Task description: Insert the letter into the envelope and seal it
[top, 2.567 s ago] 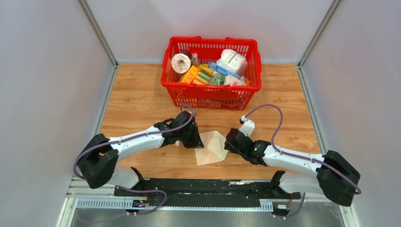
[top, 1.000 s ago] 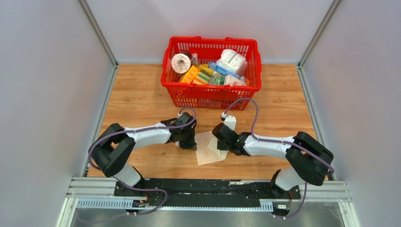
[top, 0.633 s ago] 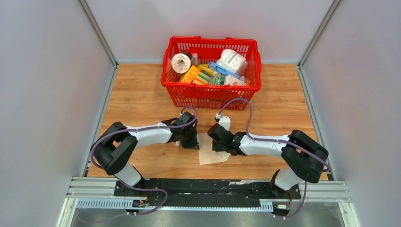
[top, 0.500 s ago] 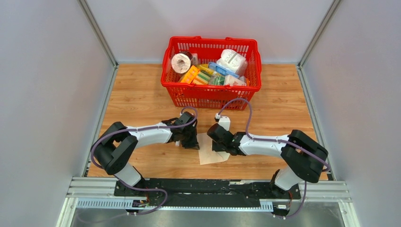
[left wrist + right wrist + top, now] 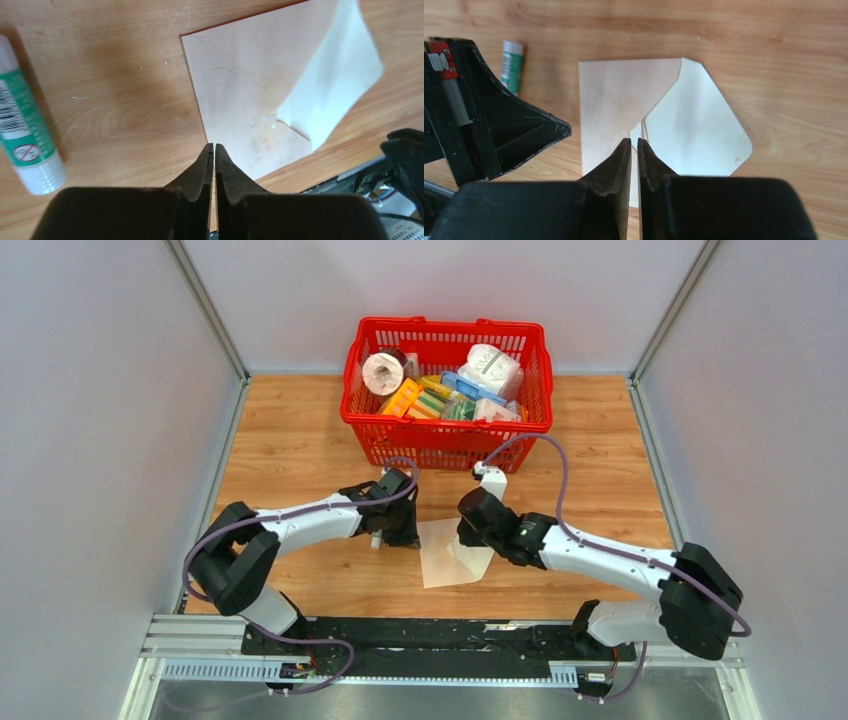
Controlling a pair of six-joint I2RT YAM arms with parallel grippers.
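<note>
Where the right gripper (image 5: pixel 634 144) hangs, the envelope (image 5: pixel 614 100) is partly hidden.

A red basket (image 5: pixel 447 445) full of packaged goods stands at the far middle of the wooden tabletop (image 5: pixel 290 440). Nearer the arms' bases a tan envelope (image 5: pixel 445 560) lies flat on the wood, with a paler portion along its right side. The left pincer (image 5: pixel 403 536) sits at the envelope's left edge and the right pincer (image 5: pixel 468 536) over its upper right part. From above, neither pincer's jaws can be made out.
</note>
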